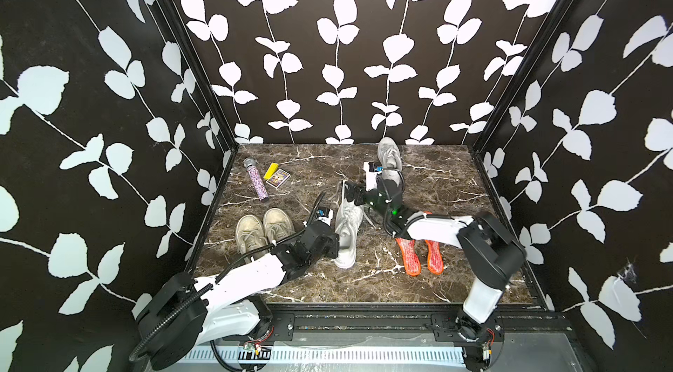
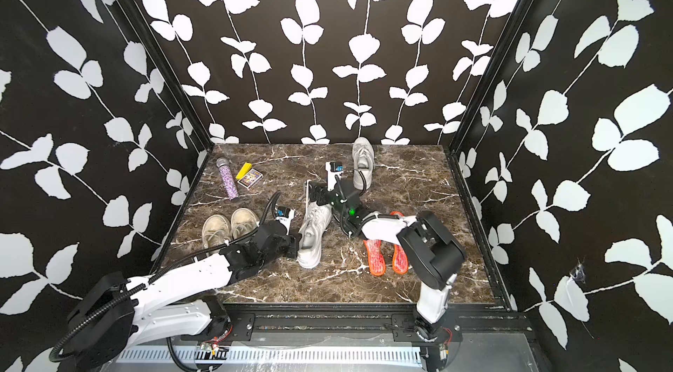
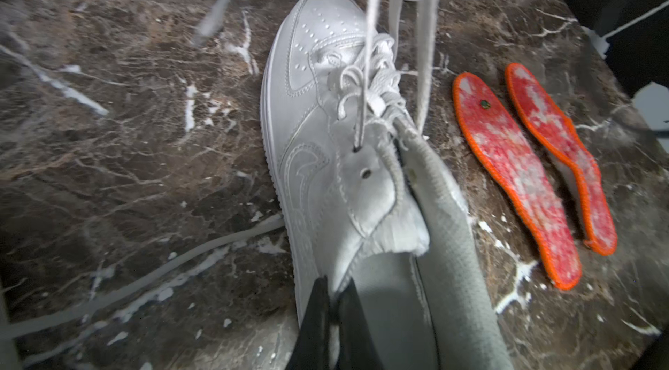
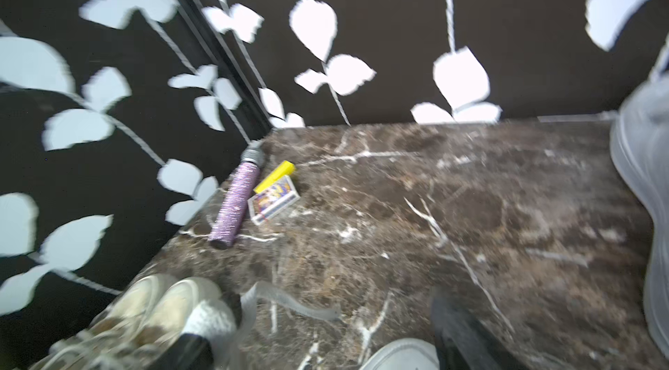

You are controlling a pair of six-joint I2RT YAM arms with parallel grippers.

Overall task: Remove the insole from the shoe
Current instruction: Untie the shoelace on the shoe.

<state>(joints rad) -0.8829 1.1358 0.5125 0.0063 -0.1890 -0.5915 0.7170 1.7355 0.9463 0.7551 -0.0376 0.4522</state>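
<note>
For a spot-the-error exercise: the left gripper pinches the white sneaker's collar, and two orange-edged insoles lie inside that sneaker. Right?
No. The two orange-edged insoles lie on the marble table beside the white sneaker, not inside it; the left wrist view shows this. The left gripper does pinch the collar.

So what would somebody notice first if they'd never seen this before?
Probably the two orange-rimmed red insoles lying flat on the brown marble table, by the right arm. Next, the white leather sneaker in the middle, its heel collar pinched in the left claw, and the black walls with white leaves all round.
</note>
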